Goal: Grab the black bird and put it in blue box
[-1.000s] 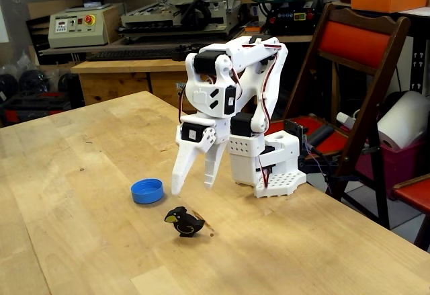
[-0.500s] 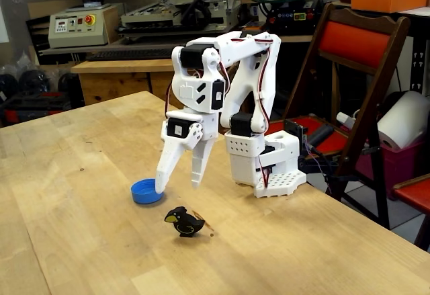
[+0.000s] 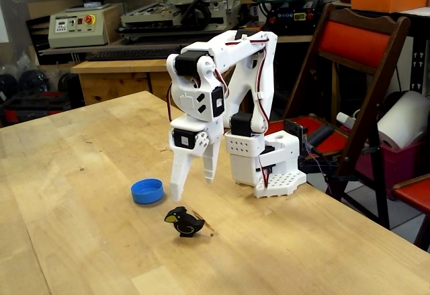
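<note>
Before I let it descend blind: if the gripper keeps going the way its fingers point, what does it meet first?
Probably bare wooden table, between the blue box and the black bird. The open gripper points down, seemingly just behind the bird; one view leaves depth uncertain.

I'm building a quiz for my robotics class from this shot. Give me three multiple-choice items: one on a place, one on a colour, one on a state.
1. Where does the small black toy bird stand?
A. inside the dish
B. on the wooden table, outside the dish
C. between the fingers

2. What colour is the shallow round plastic dish?
A. red
B. green
C. blue

3. The white pincer is
A. open and empty
B. shut on the bird
C. resting in the dish

Key: B, the bird stands on bare wood beside the dish; C, the dish is plainly blue; A, the fingers are spread with nothing between them, above the table.
</note>
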`<state>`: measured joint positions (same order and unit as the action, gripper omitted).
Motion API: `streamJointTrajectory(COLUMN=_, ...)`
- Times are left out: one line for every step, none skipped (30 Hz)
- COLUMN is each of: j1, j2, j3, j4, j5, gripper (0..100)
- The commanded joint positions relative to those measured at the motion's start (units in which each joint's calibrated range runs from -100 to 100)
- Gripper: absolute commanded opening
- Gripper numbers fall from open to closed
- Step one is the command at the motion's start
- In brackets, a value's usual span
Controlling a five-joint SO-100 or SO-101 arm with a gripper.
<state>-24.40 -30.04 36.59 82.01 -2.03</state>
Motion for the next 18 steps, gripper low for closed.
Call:
streamJointTrajectory(j1=-0.49, j2=0.73, j3=-3.23, j4=0.21, j5=0.10, gripper=38)
streamJointTrajectory(j1=-0.49, j2=1.16, j3=-3.23, j4=0.21, j5=0.10, gripper=38)
streamJointTrajectory(j1=-0.49, j2=1.50, j3=-3.23, j4=0.29, j5=0.10, gripper=38)
streamJointTrajectory(j1=-0.49, j2=2.02, j3=-3.23, j4=0.29, j5=0.10, gripper=38)
streamJointTrajectory(j1=-0.49, j2=2.44, j3=-3.23, j4=0.21, j5=0.10, gripper=38)
streamJointTrajectory(j1=-0.49, j2=2.96, j3=-3.23, j4=-0.11, j5=0.10, gripper=38)
streamJointTrajectory(j1=-0.42, j2=3.47, j3=-3.23, j4=-0.27, j5=0.10, gripper=38)
streamJointTrajectory(j1=-0.20, j2=3.98, j3=-3.23, j4=-0.35, j5=0.10, gripper=38)
streamJointTrajectory(j1=-0.05, j2=4.41, j3=-3.23, j4=-0.35, j5=0.10, gripper=38)
streamJointTrajectory(j1=0.03, j2=4.67, j3=-3.23, j4=-0.35, j5=0.10, gripper=38)
streamJointTrajectory(j1=0.03, j2=4.93, j3=-3.23, j4=-0.35, j5=0.10, gripper=38)
streamJointTrajectory(j1=0.03, j2=5.01, j3=-3.14, j4=-0.35, j5=0.10, gripper=38)
streamJointTrajectory(j1=0.03, j2=4.67, j3=-2.97, j4=-0.35, j5=0.10, gripper=38)
streamJointTrajectory(j1=0.10, j2=4.50, j3=-2.79, j4=-0.35, j5=0.10, gripper=38)
streamJointTrajectory(j1=-0.05, j2=4.41, j3=-2.79, j4=-0.43, j5=0.10, gripper=38)
streamJointTrajectory(j1=-0.42, j2=4.33, j3=-2.52, j4=-0.43, j5=0.10, gripper=38)
streamJointTrajectory(j1=-0.49, j2=4.33, j3=-2.61, j4=-0.51, j5=0.05, gripper=38)
streamJointTrajectory(j1=-0.49, j2=4.33, j3=-2.88, j4=-0.51, j5=0.05, gripper=38)
